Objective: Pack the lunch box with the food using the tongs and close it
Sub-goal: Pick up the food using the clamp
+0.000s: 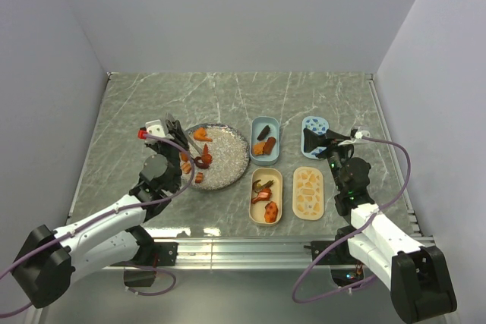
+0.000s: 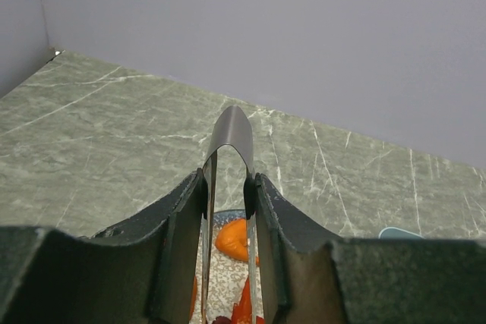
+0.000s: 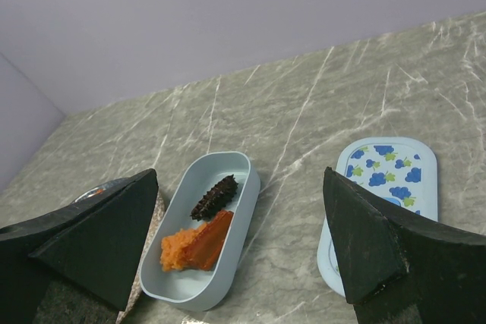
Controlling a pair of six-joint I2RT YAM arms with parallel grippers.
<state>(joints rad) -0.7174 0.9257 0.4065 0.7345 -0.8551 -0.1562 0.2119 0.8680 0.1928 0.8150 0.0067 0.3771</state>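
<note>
The tongs [image 2: 231,130] are being pinched by the left gripper [image 2: 228,187] above the speckled plate [image 1: 231,166], where orange food chunks [image 1: 201,135] are lying. More chunks are being carried in the blue tub [image 3: 182,282] and the cream tub [image 1: 266,174]. The right gripper [image 1: 315,142] is being held wide open and empty by the flowered lid [image 3: 391,176].
</note>
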